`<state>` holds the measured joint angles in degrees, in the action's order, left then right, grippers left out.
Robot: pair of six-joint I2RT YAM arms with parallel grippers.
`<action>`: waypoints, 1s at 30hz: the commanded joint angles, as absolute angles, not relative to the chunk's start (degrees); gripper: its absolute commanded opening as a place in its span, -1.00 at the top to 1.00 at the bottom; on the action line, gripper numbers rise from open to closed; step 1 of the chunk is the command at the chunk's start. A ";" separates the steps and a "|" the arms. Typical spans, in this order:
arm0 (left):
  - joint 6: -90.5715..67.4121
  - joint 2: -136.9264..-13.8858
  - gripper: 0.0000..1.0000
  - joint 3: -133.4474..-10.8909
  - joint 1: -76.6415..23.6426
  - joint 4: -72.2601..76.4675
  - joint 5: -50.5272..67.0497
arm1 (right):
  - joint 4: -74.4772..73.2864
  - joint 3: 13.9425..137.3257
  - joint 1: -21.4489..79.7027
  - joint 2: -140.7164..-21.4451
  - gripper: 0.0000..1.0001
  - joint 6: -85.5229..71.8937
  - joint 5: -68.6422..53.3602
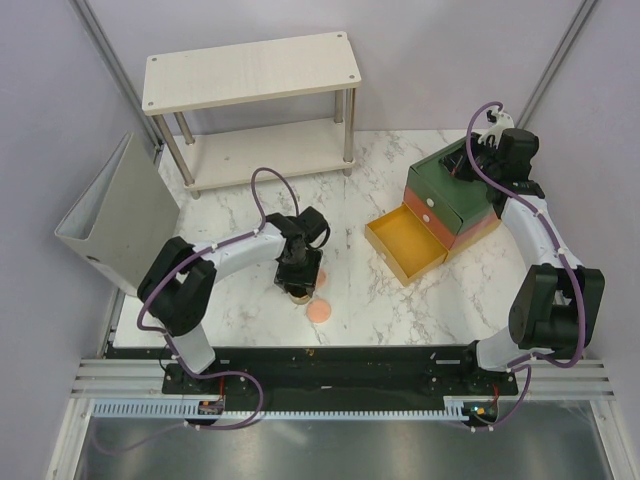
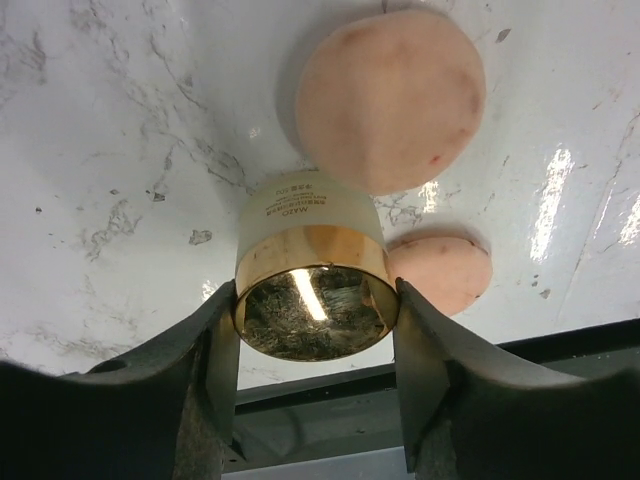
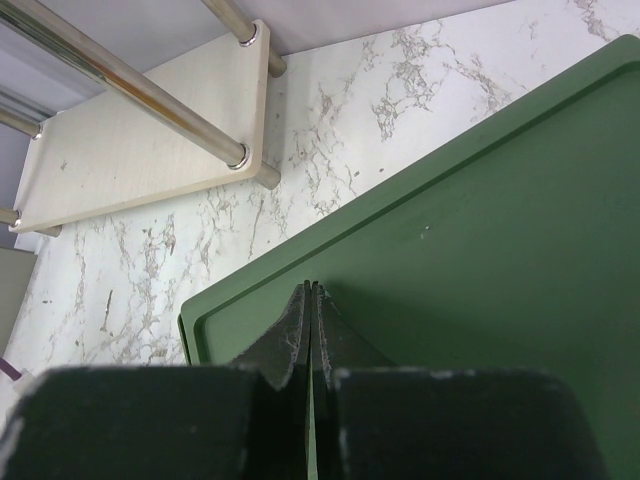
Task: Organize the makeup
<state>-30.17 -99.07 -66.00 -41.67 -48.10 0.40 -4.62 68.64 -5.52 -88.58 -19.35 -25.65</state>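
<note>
Left gripper (image 2: pixel 315 318) clamped on gold-rimmed jar (image 2: pixel 310 255), pink disc (image 2: pixel 392 98) beyond it, second pink disc (image 2: pixel 442 272) beside it, right gripper (image 3: pixel 311 305) closed empty above green box top (image 3: pixel 470 230)

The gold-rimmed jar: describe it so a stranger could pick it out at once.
On the marble table, look left of the open yellow drawer, where the left gripper points down. Clamped between its fingers is a short round jar. Unlike the two flat peach discs beside it, it has a cream body and a shiny gold band.
</note>
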 commanded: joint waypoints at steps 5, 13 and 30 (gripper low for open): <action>-29.44 -99.94 0.97 -65.92 -42.01 -47.20 -2.19 | -28.48 61.61 -4.83 -95.45 1.00 -16.87 -23.11; -30.32 -91.68 0.97 -68.02 -42.01 -48.25 -4.39 | -28.48 61.61 -4.83 -95.54 1.00 -16.96 -23.29; -19.87 -107.03 0.97 -104.98 -51.68 -49.65 1.30 | -28.30 61.61 -4.75 -95.71 1.00 -16.96 -23.47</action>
<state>-24.93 -101.23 -94.76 -49.76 -50.13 -2.20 -4.60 68.64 -5.52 -88.58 -19.35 -25.67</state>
